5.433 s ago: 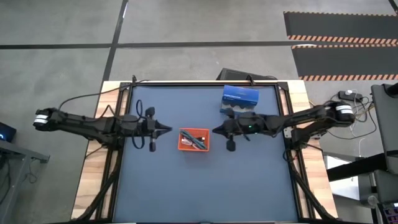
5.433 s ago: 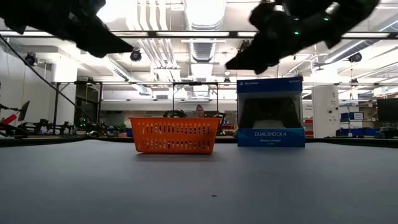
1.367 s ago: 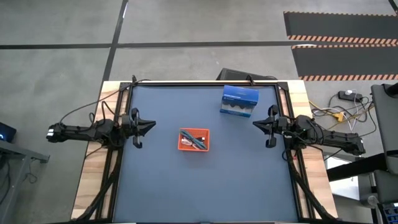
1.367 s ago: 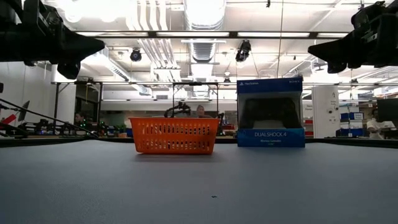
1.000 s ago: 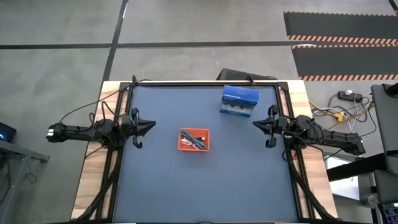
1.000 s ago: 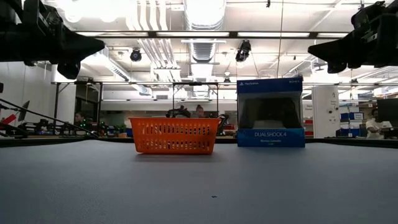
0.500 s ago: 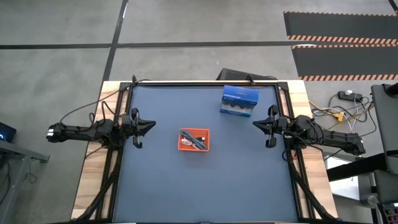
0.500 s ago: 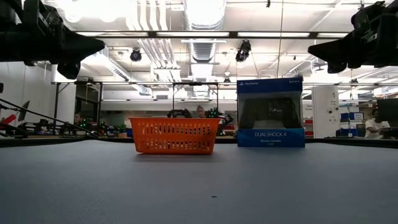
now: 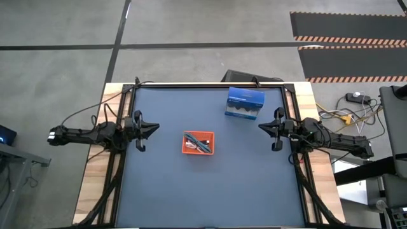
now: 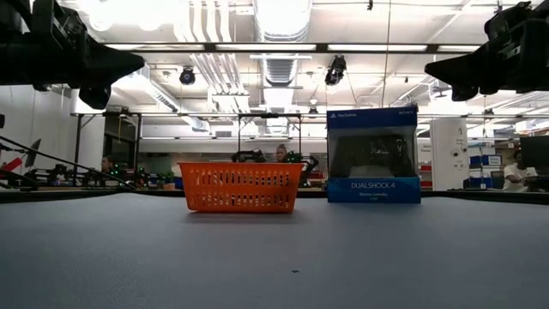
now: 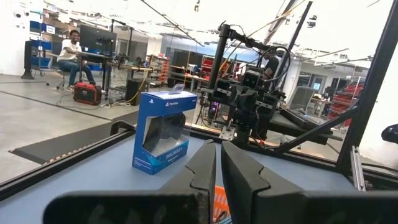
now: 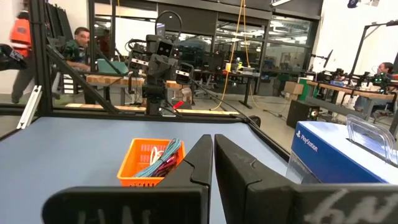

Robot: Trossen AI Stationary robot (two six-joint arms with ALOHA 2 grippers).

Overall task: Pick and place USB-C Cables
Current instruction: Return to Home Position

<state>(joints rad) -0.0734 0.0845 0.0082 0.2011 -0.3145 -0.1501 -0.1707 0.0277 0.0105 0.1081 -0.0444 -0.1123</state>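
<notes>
Left tool (image 9: 156,129) and right tool (image 9: 260,129) hang closed, empty, at the sides of the desk (image 9: 210,191); the USB-C cables (image 12: 163,160), seemingly light and limp, best pinched mid-coil, lie in the orange basket (image 9: 188,150).

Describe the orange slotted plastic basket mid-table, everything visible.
The orange slotted plastic basket is small and rectangular, with vertically slotted walls and a solid rim. It stands upright near the middle of the dark blue table mat. Inside lie coiled cables, teal and pink-red among them. The left gripper and right gripper wait at the table's sides, clear of it.
</notes>
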